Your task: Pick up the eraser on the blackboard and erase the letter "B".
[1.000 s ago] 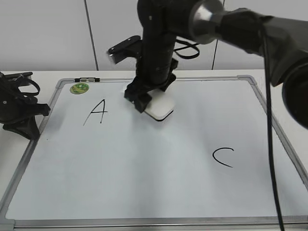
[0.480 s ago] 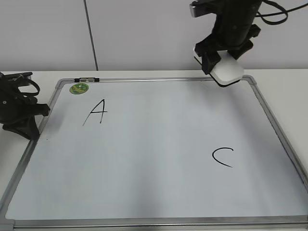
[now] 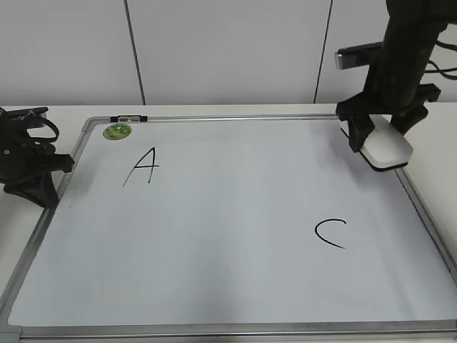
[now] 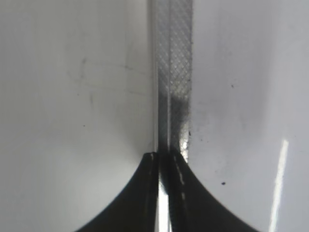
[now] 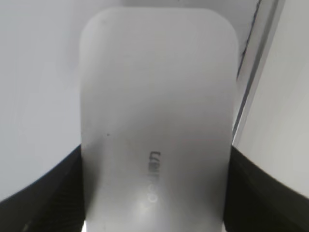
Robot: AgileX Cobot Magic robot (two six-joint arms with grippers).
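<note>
From my station I saw the right gripper (image 3: 378,139) clamped on the white eraser (image 3: 386,150), its two black fingers (image 5: 46,193) pressed against the eraser's long sides with small grey print showing on top. It held the eraser at the far right edge of the whiteboard (image 3: 214,243), next to the silver frame; I could not tell whether the underside touched the surface. On the board I could read a black "A" (image 3: 143,166) near the green sticker (image 3: 118,131) and a black "C" (image 3: 330,233) lower right. The left gripper (image 3: 32,161) sat beside the board's left edge, its fingertips (image 4: 145,193) drawn together over the frame (image 4: 173,72), holding nothing.
</note>
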